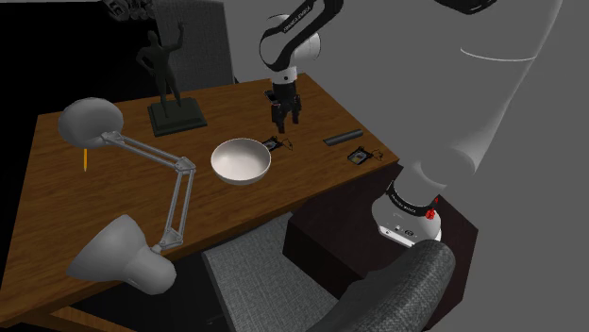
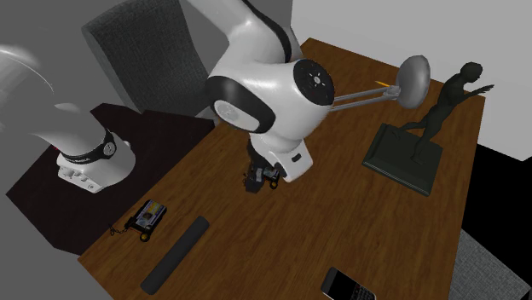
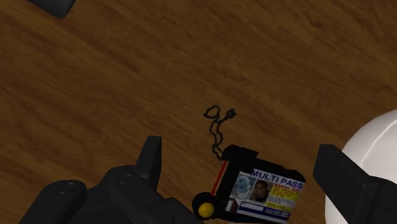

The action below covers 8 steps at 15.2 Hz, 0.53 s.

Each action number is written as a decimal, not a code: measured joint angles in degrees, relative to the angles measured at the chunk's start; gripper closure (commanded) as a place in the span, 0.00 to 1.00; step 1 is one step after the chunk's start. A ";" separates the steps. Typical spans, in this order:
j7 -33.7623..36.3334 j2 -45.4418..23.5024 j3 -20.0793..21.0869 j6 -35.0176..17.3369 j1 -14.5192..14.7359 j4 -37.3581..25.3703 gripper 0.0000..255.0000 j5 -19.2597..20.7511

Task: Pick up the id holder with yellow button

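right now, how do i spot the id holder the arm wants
On the wooden desk, look beside the white bowl, below the open claw. The id holder is a small black case with a colourful card and a yellow button; a similar holder lies farther off, by the dark bar.

On the brown wooden desk [image 1: 66,193], a round white bowl [image 1: 241,161] lies between a grey jointed desk lamp [image 1: 182,185] and a slim black bar [image 1: 344,138], near a dark figure statue [image 1: 168,83].

Black id holder [image 3: 257,188] with yellow button [image 3: 205,210], seemingly flat on wood desk [image 3: 127,76].
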<state>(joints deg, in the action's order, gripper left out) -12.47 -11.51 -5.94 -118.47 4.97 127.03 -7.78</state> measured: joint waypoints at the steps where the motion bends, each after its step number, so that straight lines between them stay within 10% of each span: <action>1: -0.47 -1.32 0.07 -0.38 -0.07 -0.63 0.00 -0.15; 8: -1.60 -6.40 0.48 -4.91 -0.18 -0.85 0.00 -1.14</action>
<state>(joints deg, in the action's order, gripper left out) -14.08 -17.91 -5.46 -123.37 4.79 126.19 -8.92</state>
